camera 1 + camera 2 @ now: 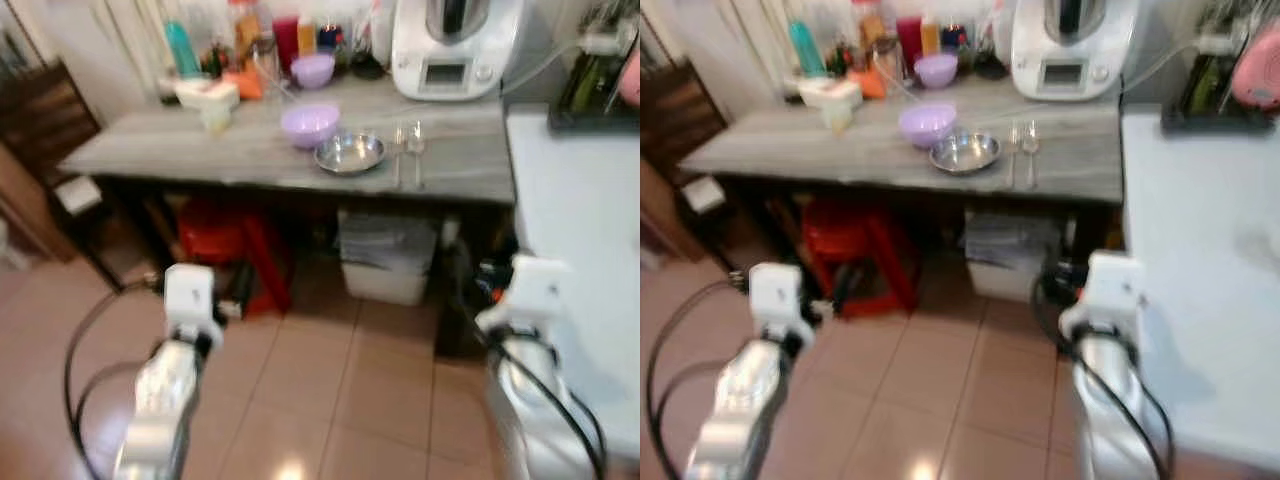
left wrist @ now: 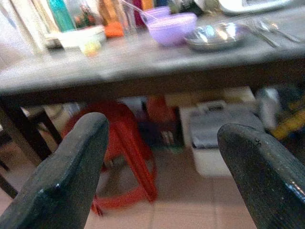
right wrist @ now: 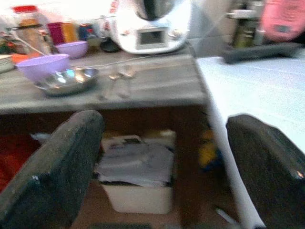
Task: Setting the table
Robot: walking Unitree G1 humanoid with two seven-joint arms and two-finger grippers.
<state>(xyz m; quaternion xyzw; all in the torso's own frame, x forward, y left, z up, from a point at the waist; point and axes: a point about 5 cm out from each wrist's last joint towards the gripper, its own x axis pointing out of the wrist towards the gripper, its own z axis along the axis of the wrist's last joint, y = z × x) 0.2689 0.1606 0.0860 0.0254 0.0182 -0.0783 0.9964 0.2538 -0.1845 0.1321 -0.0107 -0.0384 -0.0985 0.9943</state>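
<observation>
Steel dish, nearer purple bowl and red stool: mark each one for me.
Steel dish [image 1: 349,153], left eye view, on its shiny inner base.
Purple bowl [image 1: 309,125], left eye view, on its outer wall.
Red stool [image 2: 125,138], left wrist view, on a leg under the table.

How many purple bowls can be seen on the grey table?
2. The larger purple bowl stands near the table's middle, right beside the metal bowl. The smaller purple bowl stands further back, among the bottles by the wall. Others may be hidden behind that clutter.
</observation>
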